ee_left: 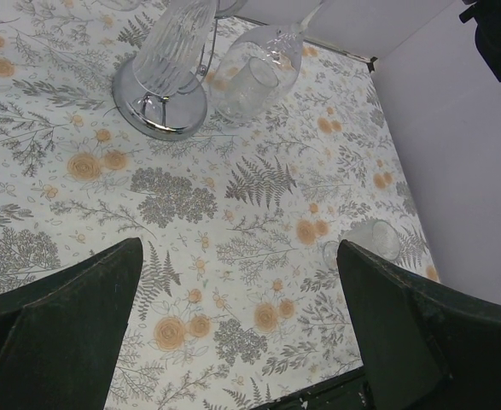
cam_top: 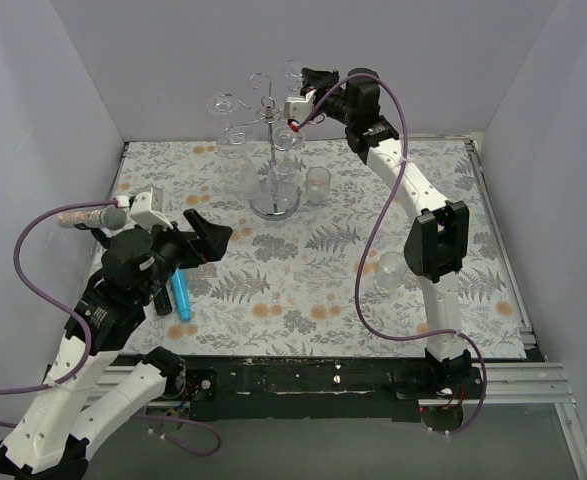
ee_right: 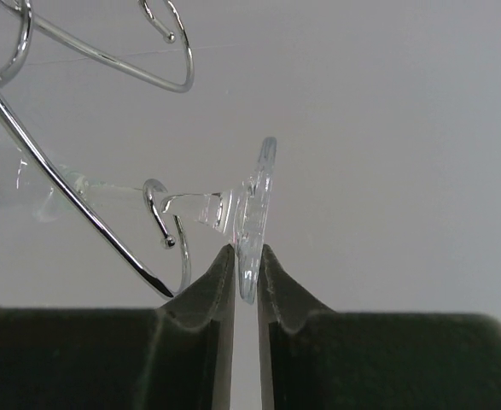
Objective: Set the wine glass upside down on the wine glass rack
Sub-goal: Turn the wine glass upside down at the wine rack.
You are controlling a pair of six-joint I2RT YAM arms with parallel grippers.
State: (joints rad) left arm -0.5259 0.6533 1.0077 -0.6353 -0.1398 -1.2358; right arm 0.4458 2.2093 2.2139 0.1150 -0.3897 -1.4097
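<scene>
The wine glass rack (cam_top: 270, 115) stands at the back middle of the table, a silver wire stand with a round mirrored base (ee_left: 160, 111). My right gripper (cam_top: 295, 115) is raised at the rack's top right arms. In the right wrist view its fingertips (ee_right: 246, 256) pinch the rim of the wine glass foot (ee_right: 255, 201). The stem (ee_right: 190, 207) passes through a curled wire hook (ee_right: 158, 213) of the rack. My left gripper (cam_top: 208, 232) hovers high over the left of the table, wide open with nothing between its fingers (ee_left: 239, 248).
Other clear glasses (cam_top: 225, 104) hang on the rack; two bowls (ee_left: 250, 81) show beside its base. A short tumbler (cam_top: 318, 183) stands right of the base. A glass (cam_top: 388, 270) sits near the right arm. A blue tube (cam_top: 182, 293) lies under the left arm.
</scene>
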